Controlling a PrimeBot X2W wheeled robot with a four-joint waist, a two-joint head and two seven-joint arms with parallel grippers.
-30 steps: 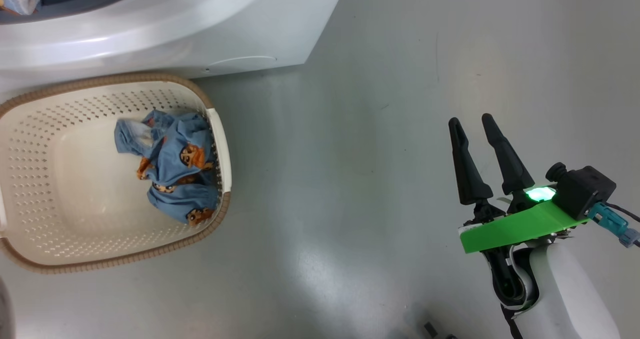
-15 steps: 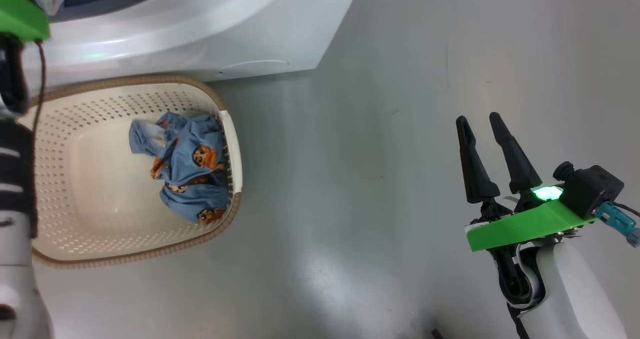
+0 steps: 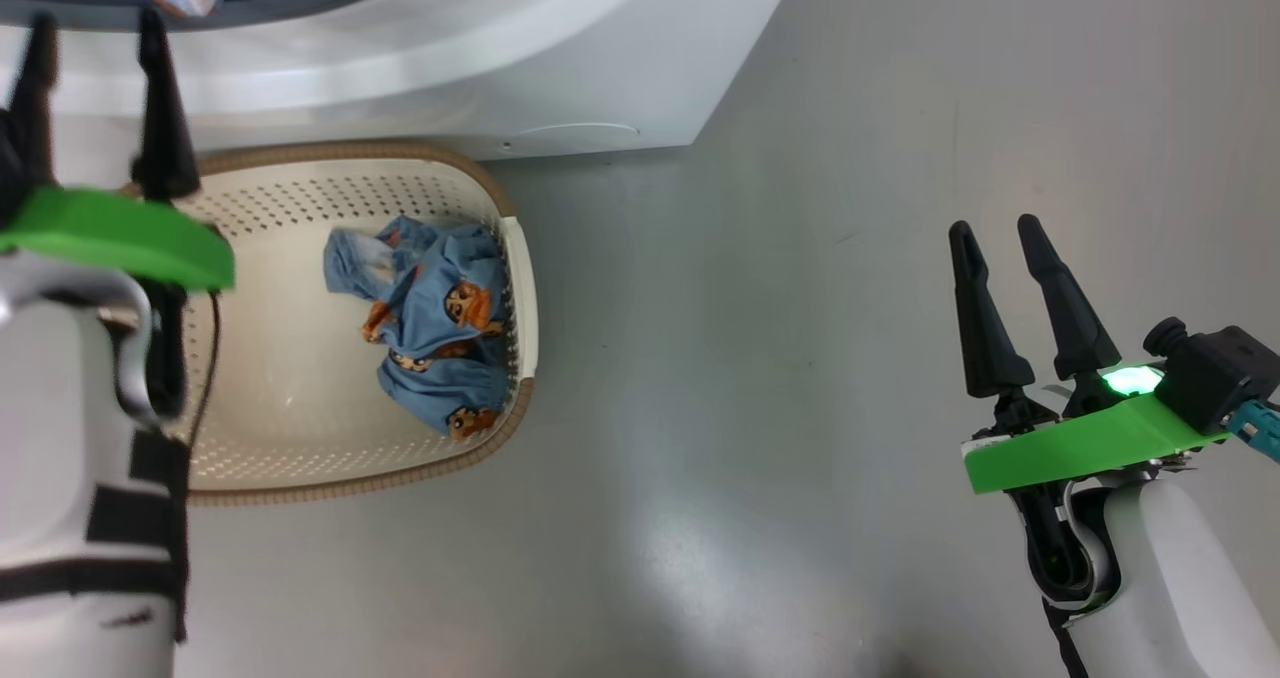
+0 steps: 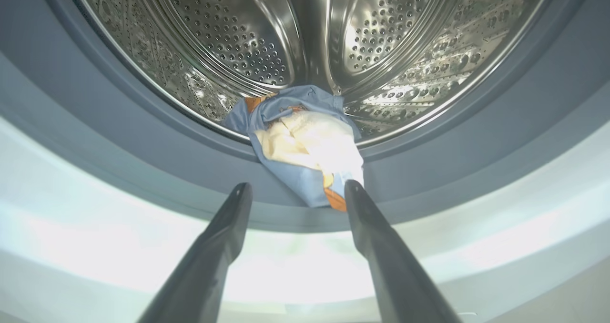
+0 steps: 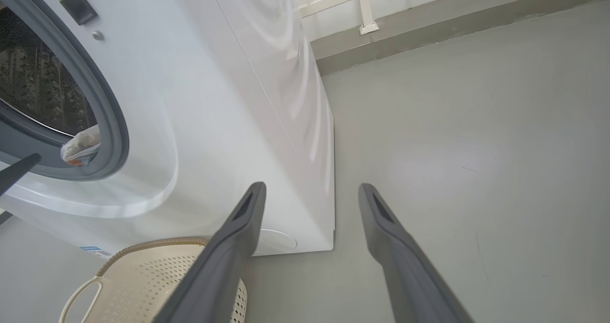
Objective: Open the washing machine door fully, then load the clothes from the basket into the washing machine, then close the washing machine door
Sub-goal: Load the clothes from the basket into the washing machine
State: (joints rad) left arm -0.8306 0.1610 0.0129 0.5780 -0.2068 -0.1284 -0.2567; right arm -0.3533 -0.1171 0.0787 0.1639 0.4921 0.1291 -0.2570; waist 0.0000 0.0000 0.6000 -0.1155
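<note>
The left tool (image 3: 95,30) had come into the head view over the last second, its arm above the left end of the basket (image 3: 350,148), fingers pointed at the machine (image 3: 520,48); its jaws stood wide apart with nothing between them. The whole head picture had slid rightward as well, so the camera had turned; the basket had not moved on the floor (image 3: 760,358), and stood hard against the machine's front. From the left wrist, the first bundle (image 4: 305,142), blue with a cream part, lay at the bottom front edge of the drum (image 4: 267,42), spilling over the gasket (image 4: 143,137) just past the fingertips and apart from them; that read as a bundle delivered and let go, with the tool drawn back. The second bundle (image 3: 435,333) lay in the basket against its right end wall, untouched. The right tool (image 3: 996,228) hung open and empty over bare floor, well to the right of the basket. By this, loading was half done; the second bundle came next, and the draped one likely needed a push deeper, or the door might pinch it.
</note>
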